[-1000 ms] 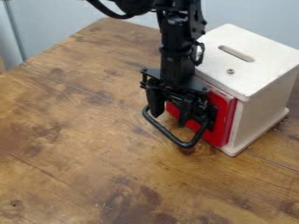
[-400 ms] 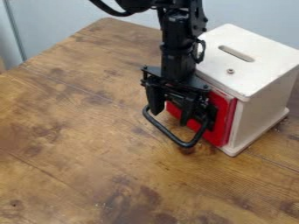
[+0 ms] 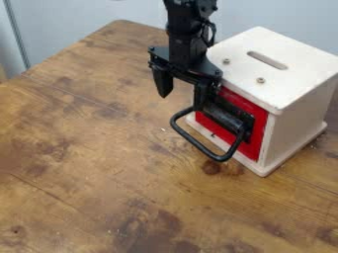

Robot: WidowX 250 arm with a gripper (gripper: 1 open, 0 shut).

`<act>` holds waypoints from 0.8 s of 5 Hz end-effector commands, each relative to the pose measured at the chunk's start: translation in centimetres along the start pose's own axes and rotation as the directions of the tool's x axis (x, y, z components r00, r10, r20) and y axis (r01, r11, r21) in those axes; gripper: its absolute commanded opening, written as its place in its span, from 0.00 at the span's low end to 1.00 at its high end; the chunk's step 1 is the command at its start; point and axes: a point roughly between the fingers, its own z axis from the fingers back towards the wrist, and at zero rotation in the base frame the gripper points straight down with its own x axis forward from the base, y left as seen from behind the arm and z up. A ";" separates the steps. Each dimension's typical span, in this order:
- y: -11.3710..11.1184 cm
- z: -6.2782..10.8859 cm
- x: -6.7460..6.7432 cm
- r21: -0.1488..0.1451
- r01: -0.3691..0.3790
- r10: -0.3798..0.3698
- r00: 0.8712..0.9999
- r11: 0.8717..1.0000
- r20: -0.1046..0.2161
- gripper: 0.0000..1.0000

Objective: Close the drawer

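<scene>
You see the drawer [image 3: 235, 119] sitting in the cream wooden box [image 3: 284, 84], at about three o'clock from the table's middle. Its red front lies nearly level with the face of the box, and its black loop handle [image 3: 207, 138] hangs out toward seven o'clock over the wooden table [image 3: 79, 148]. What is inside the drawer you cannot tell. The box has a slot [image 3: 268, 61] on top. Your gripper [image 3: 183, 84] hangs at eleven o'clock of the handle, its fingers apart, holding nothing
</scene>
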 end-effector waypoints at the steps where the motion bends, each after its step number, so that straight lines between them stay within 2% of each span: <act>1: -0.9 5.4 3.3 -0.078 -0.057 0.060 0.997 0.995 0.039 1.00; 3: -1.7 6.6 1.9 -0.086 -0.050 0.054 0.997 0.995 0.048 1.00; 4: -2.2 6.9 1.5 -0.075 -0.043 0.044 0.999 0.996 0.006 1.00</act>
